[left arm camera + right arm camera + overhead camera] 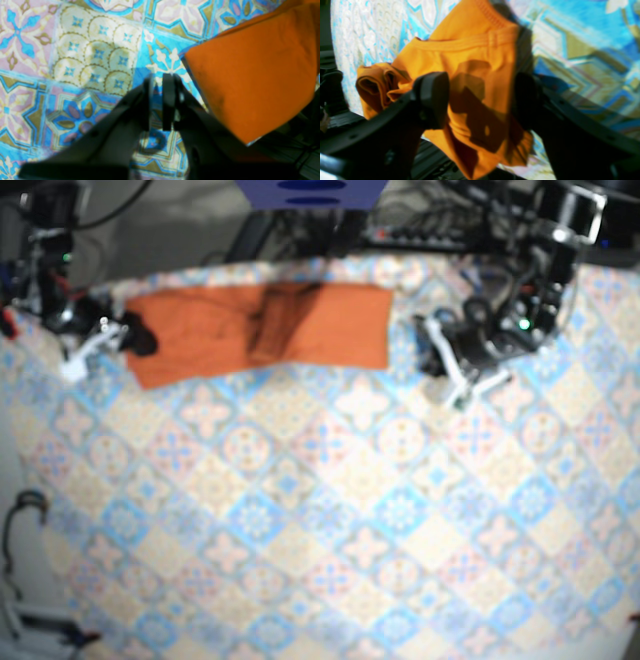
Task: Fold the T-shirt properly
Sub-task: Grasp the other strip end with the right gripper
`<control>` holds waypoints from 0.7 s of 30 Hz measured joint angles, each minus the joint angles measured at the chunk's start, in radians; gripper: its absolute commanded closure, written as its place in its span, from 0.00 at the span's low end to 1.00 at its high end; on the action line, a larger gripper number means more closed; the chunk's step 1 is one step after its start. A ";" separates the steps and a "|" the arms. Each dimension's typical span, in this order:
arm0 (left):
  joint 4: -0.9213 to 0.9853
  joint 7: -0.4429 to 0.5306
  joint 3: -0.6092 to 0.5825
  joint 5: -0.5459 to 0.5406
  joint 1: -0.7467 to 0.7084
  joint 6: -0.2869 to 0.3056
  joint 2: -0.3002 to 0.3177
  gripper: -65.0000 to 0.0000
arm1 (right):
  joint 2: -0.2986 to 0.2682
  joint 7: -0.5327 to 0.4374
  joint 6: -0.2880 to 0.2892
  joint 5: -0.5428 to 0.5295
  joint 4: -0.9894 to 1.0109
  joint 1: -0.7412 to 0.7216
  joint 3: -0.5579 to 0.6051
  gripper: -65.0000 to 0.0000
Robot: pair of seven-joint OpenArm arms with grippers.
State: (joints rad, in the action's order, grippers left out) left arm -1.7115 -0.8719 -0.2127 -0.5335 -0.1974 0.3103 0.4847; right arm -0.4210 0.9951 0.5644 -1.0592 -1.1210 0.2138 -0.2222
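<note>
t-shirt (pixel 330 325) folded strip; right gripper (pixel 480 85) spread astride its corner; left gripper (pixel 158 80) pressed together beside it.

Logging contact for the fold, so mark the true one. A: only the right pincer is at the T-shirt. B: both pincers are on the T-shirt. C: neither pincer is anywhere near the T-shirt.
A: the right pincer stands open at the T-shirt, while the left pincer is over bare tablecloth beside it.
</note>
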 measured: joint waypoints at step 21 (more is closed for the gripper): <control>0.000 0.000 0.000 -0.001 0.000 0.000 0.000 0.89 | 0.017 0.045 -0.008 0.009 0.003 0.002 0.013 0.94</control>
State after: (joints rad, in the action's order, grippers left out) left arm -1.7115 -0.8715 -0.2127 -0.5343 -0.1974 0.3103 0.4847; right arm -0.4042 1.0405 0.5560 -1.0504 -1.1179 0.2161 -0.2089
